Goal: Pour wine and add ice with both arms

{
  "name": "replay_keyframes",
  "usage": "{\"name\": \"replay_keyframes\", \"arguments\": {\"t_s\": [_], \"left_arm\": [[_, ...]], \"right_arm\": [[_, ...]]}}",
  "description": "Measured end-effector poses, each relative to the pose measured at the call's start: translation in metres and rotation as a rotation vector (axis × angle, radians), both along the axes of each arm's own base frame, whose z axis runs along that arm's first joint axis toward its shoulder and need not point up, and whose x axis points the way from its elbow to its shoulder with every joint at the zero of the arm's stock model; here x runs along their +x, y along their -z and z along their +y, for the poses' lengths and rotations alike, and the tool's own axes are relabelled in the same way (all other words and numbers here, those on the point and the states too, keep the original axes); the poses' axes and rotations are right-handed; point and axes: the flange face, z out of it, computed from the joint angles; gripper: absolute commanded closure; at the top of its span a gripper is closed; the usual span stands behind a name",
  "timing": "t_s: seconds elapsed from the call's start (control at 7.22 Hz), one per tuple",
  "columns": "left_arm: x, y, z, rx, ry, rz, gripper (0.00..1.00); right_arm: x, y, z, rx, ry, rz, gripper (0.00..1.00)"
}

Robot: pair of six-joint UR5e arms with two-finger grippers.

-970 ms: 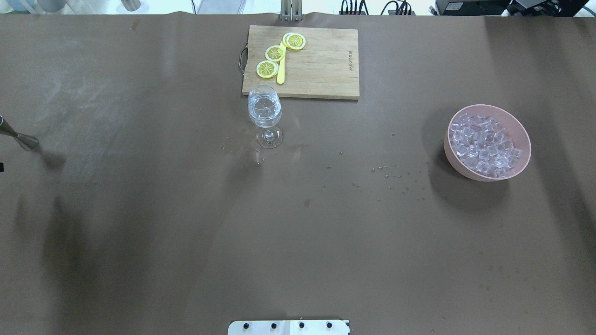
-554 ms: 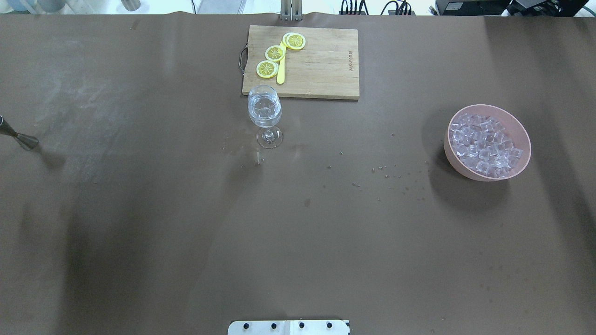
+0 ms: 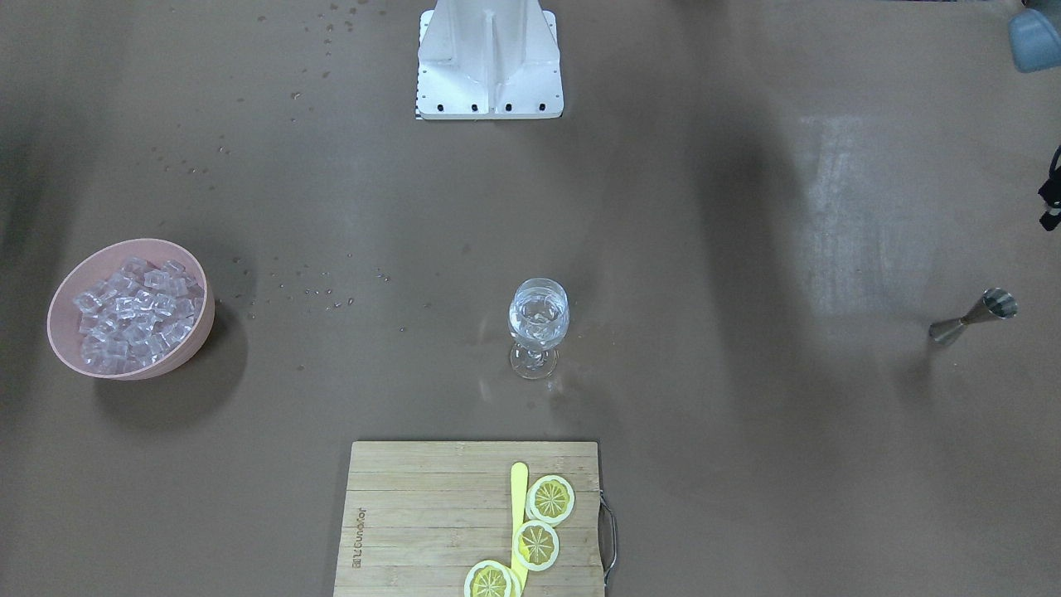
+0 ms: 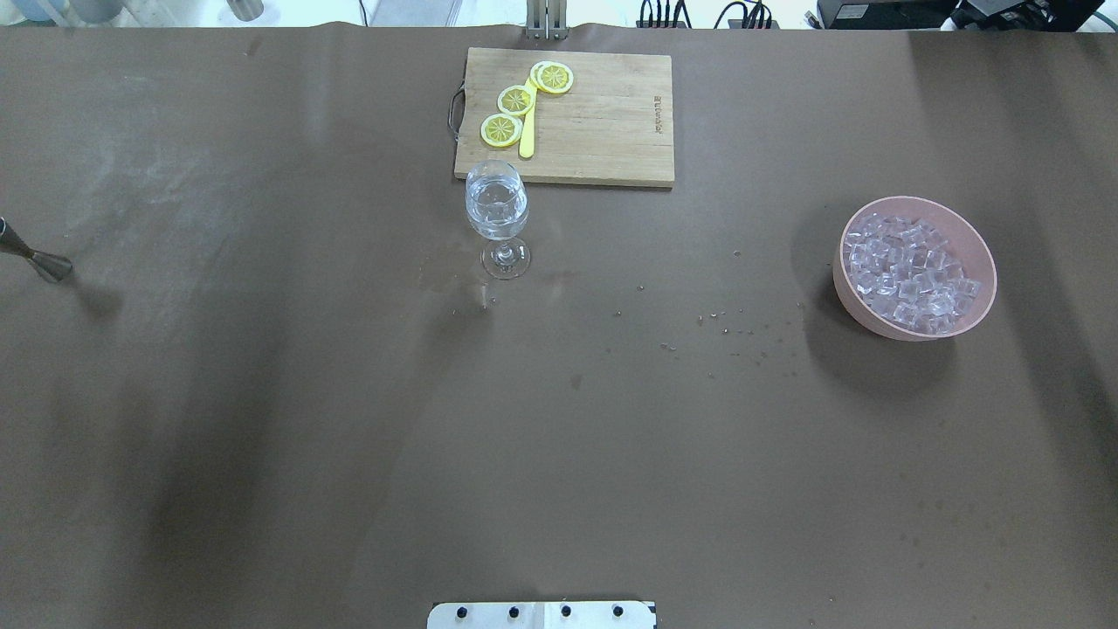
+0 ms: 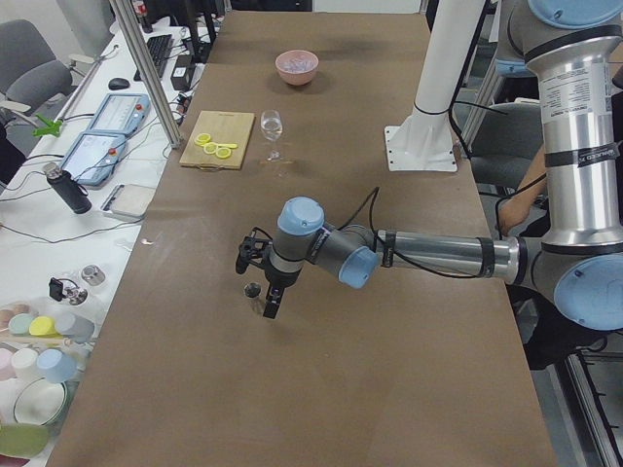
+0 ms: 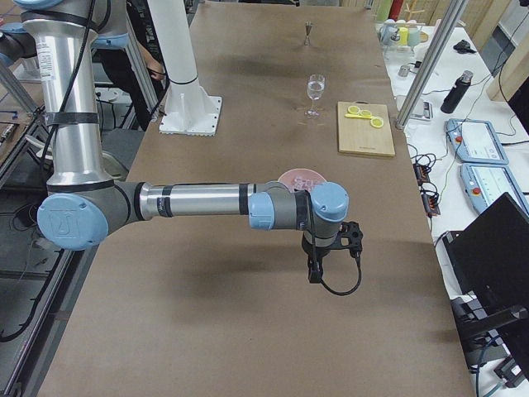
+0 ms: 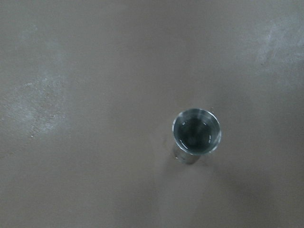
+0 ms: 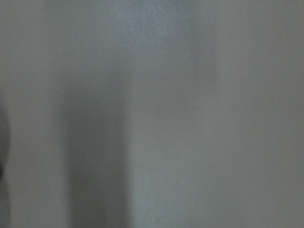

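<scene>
Ice (image 4: 913, 275) in pink bowl (image 4: 860, 314) near right tool (image 6: 315, 275), left tool (image 5: 270, 310) well apart; both tools open.

Four lemon slices (image 4: 515, 100), one glass (image 4: 496, 210), one bowl (image 4: 849, 304), one board (image 4: 603, 122), one jigger (image 4: 41, 261).

- Silver-grey tubular arms (image 5: 438, 255), light blue joint caps (image 5: 300, 214).
- Black lettered band (image 5: 582, 156) round upper link (image 5: 582, 102).
- White base column (image 5: 435, 88), screwed foot plate (image 3: 489, 99) beneath it.
</scene>
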Motion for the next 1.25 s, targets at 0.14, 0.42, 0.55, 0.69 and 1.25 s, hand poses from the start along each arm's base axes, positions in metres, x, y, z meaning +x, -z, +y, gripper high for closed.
{"name": "replay_keyframes", "arguments": {"t_s": [0.14, 0.42, 0.55, 0.69, 1.25], "left_arm": [[-0.017, -0.003, -0.006, -0.035, -0.045, -0.037, 0.04], [-0.026, -0.020, -0.006, -0.095, -0.118, -0.043, 0.04], [-0.023, -0.026, -0.005, -0.108, -0.148, 0.000, 0.04], [-0.020, -0.028, -0.003, -0.110, -0.173, 0.042, 0.04], [-0.011, -0.037, -0.013, -0.128, -0.204, 0.140, 0.04]], "right_arm": [[0.000, 0.000, 0.000, -0.001, 0.000, 0.001, 0.00], [0.000, 0.000, -0.001, -0.001, 0.000, 0.005, 0.00], [0.000, 0.000, -0.001, 0.000, 0.000, 0.006, 0.00], [0.000, 0.000, -0.001, 0.000, 0.000, 0.006, 0.00], [0.000, 0.001, -0.001, 0.001, -0.001, 0.007, 0.00]]}}
